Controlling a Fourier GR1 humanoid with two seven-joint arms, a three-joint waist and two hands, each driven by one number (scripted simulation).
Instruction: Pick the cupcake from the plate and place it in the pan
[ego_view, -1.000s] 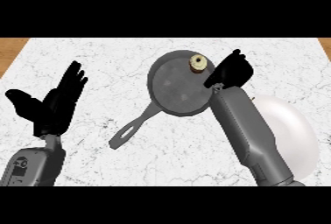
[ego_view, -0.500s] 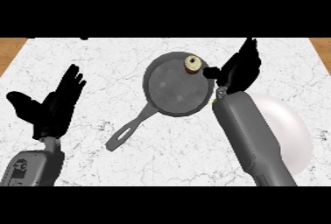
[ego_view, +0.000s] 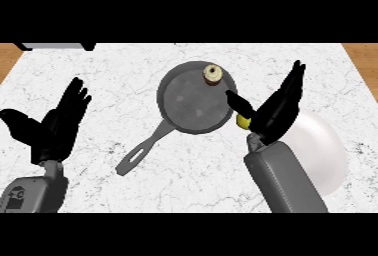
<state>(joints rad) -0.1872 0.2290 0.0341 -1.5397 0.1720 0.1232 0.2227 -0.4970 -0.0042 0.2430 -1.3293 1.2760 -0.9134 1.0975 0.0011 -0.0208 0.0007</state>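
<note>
Cupcake (ego_view: 212, 75) sits inside the pan (ego_view: 193, 100), near its far rim, up and to the left of the right robot hand (ego_view: 275, 107), which is spread with fingers straight and holds nothing. That hand is nearer it; the left robot hand (ego_view: 55, 125) rests open at left. White plate (ego_view: 325, 150) looks bare.

The white, grey-veined marble surface (ego_view: 96, 150) carries a round grey metal frying pan (ego_view: 188, 107) near its middle, handle pointing toward the near left corner, and a round white plate (ego_view: 325, 150) by the right edge.
</note>
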